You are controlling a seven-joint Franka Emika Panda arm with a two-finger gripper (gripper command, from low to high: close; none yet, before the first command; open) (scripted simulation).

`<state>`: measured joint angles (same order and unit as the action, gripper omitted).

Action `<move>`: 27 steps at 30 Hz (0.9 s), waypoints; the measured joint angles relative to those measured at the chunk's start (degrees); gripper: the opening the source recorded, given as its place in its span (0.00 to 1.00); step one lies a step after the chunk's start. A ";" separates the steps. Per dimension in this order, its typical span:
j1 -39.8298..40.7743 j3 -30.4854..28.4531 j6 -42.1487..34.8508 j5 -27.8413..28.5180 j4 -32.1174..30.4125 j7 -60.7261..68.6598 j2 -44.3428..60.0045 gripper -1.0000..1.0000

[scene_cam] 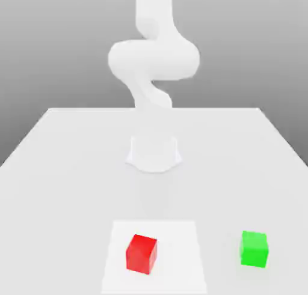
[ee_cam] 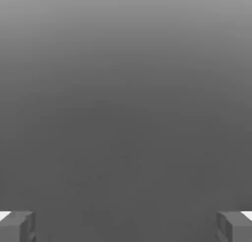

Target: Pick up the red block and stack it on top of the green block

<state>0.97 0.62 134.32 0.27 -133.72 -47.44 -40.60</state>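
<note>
Sitting well apart on the table, red block and green block lie unobstructed, jaws released

My arm looks smooth, matt white. The tabletop is plain matt white. The red block and green block have smooth, plain faces, plastic-like.

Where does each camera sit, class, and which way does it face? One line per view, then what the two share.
Exterior view: off the arm, looking across the white table at the arm, with the red block and the green block nearest the camera.
Hand view: on the hand, facing plain grey; the gripper fingertips stand wide apart.
Shared: no single thing can be matched.
</note>
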 joint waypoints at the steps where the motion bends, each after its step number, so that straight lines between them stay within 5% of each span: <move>1: 0.36 0.22 1.10 0.15 -0.84 -0.73 2.26 0.50; 21: 4.71 1.63 21.45 0.82 -16.34 -12.52 43.95 0.50; 27: 4.27 0.98 31.07 1.32 -15.86 -13.65 56.39 0.50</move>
<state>5.23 1.60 165.40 1.59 -149.58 -61.10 15.79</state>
